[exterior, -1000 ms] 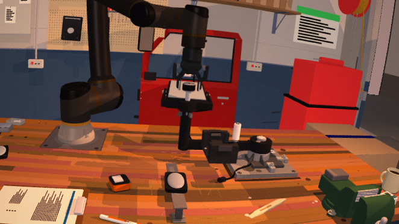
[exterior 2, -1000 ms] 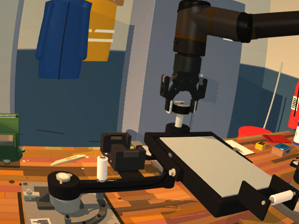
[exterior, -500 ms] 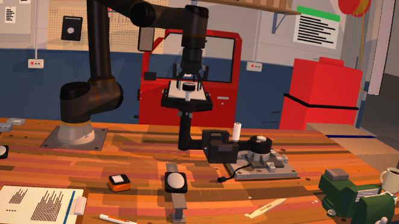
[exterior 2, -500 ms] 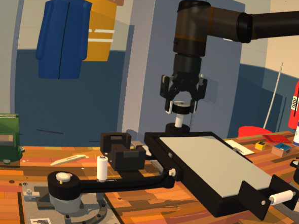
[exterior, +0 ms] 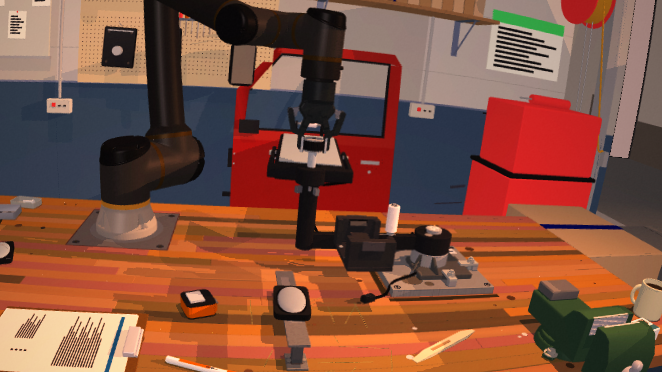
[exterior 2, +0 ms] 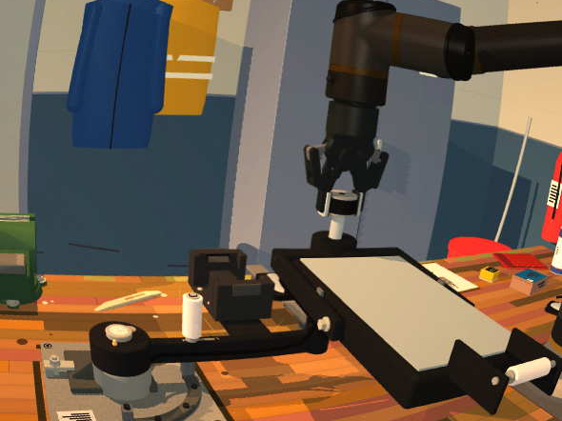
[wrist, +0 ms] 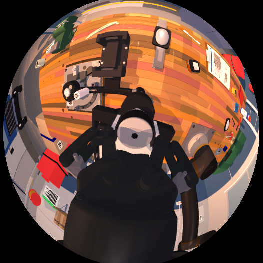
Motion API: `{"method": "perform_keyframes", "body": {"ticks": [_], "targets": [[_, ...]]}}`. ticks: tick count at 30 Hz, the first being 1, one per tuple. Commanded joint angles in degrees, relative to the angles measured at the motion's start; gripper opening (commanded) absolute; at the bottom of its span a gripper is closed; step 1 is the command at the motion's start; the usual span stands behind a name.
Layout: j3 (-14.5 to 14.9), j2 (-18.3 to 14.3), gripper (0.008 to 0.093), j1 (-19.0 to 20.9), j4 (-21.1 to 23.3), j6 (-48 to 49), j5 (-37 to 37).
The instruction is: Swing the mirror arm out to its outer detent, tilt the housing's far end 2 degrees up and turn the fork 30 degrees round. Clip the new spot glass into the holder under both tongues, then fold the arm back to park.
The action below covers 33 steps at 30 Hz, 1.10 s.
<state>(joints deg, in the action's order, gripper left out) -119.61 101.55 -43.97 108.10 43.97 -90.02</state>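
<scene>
The black knob (exterior 2: 344, 204) tops a white stem on the fork (exterior: 306, 200), above the mirror housing (exterior 2: 405, 305). The knob sits clamped between the fingers of my gripper (exterior: 313, 144), which points straight down from above. The housing carries a grey glass and slopes toward the second side camera. The mirror arm (exterior 2: 228, 345) runs from the round pivot (exterior: 431, 240) on the grey base plate to the fork. A white handle (exterior: 393, 218) stands on the arm. The new spot glass (exterior: 291, 301) lies in a black frame on the bench in front.
Behind the work stands a red vehicle door (exterior: 360, 130) and a red cabinet (exterior: 535, 155). A green vise (exterior: 590, 330) and a mug (exterior: 650, 298) sit at the right. An orange box (exterior: 198, 303), a clipboard (exterior: 60, 340) and a pry tool (exterior: 440, 346) lie in front.
</scene>
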Motion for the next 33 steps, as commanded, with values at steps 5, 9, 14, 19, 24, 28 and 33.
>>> {"method": "perform_keyframes", "body": {"ticks": [5,9,14,19,24,28,33], "targets": [[0.02,-0.01,0.0390,0.00,0.05,0.00,0.02],[0.02,-0.01,0.0310,0.00,0.05,0.00,0.02],[0.02,-0.01,0.0210,0.00,0.05,0.00,0.02],[0.02,-0.01,0.0110,0.00,0.05,0.00,0.02],[0.02,-0.01,0.0080,0.00,0.05,-0.01,0.02],[0.02,-0.01,0.0080,0.00,0.05,-0.10,0.02],[0.02,-0.01,0.0080,0.00,0.05,-0.42,0.02]]}}
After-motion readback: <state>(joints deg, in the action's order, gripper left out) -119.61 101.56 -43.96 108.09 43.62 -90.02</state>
